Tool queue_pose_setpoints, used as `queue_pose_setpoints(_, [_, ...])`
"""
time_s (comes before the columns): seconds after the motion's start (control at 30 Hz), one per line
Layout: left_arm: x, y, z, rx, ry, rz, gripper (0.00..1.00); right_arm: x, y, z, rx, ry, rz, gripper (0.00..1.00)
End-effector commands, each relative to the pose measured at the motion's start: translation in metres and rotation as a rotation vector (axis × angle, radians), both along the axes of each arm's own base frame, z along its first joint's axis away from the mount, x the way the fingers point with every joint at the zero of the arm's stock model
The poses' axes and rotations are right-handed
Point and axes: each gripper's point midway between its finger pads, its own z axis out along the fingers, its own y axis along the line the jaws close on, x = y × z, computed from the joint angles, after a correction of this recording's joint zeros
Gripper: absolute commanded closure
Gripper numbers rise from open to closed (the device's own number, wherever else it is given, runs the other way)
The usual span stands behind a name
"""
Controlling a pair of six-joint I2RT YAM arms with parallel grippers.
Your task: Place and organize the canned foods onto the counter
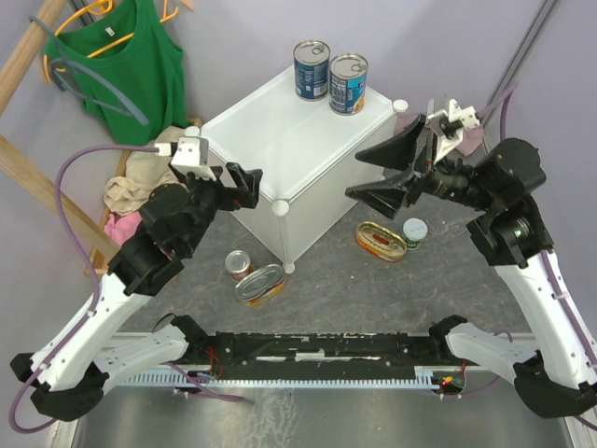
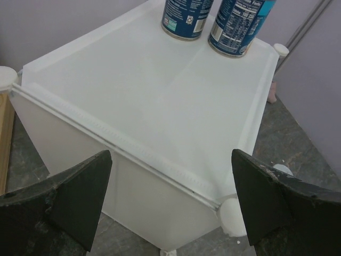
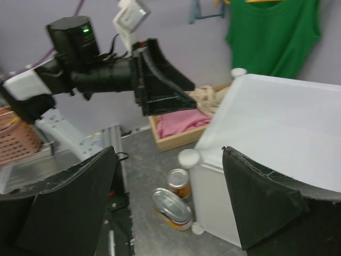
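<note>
Two tall blue-labelled cans (image 1: 312, 69) (image 1: 347, 83) stand upright at the far corner of the white cube counter (image 1: 280, 140); they also show in the left wrist view (image 2: 186, 18) (image 2: 237, 26). On the table, a small orange-red can (image 1: 239, 265) and an oval tin (image 1: 260, 284) lie left of the counter's near corner; they also show in the right wrist view (image 3: 179, 183) (image 3: 171, 207). Another oval tin (image 1: 381, 240) and a small green-white can (image 1: 414, 231) lie to the right. My left gripper (image 1: 250, 187) is open and empty by the counter's left edge. My right gripper (image 1: 378, 175) is open and empty by its right side.
A green tank top (image 1: 126, 65) hangs on a wooden rack (image 1: 28, 56) at the back left. A wooden tray of pink and beige cloth (image 1: 131, 191) lies left of the counter, under my left arm. Metal poles (image 1: 527, 42) stand at the back right.
</note>
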Motion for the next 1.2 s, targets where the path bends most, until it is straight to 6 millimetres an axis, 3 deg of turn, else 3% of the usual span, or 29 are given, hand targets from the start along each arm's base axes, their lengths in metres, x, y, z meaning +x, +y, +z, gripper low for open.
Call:
queue_pose_setpoints(0.0, [-0.021, 0.003, 0.011, -0.112, 0.003, -0.052, 0.00, -0.061, 0.001, 0.011, 0.064, 0.027, 0.249, 0.10])
queue_pose_setpoints(0.17, [-0.038, 0.006, 0.000, -0.152, 0.037, -0.092, 0.00, -0.103, -0.009, 0.015, 0.102, 0.037, 0.357, 0.09])
queue_pose_setpoints(0.33, [-0.053, 0.016, -0.036, -0.144, 0.122, -0.085, 0.02, -0.132, -0.019, 0.006, 0.109, 0.049, 0.408, 0.06])
queue_pose_setpoints(0.57, [-0.075, 0.041, -0.075, -0.183, 0.195, -0.033, 0.03, -0.153, -0.025, -0.008, 0.123, 0.083, 0.468, 0.04])
queue_pose_setpoints(0.87, [-0.084, 0.050, -0.115, -0.144, 0.278, -0.009, 0.04, -0.181, -0.035, -0.007, 0.182, 0.097, 0.545, 0.04])
queue_pose_setpoints(1.03, [-0.085, 0.055, -0.133, -0.126, 0.314, 0.026, 0.04, -0.182, -0.037, -0.013, 0.185, 0.124, 0.523, 0.05])
queue_pose_setpoints(1.17, [-0.086, 0.062, -0.141, -0.118, 0.335, 0.059, 0.04, -0.155, -0.033, -0.034, 0.119, 0.176, 0.359, 0.07])
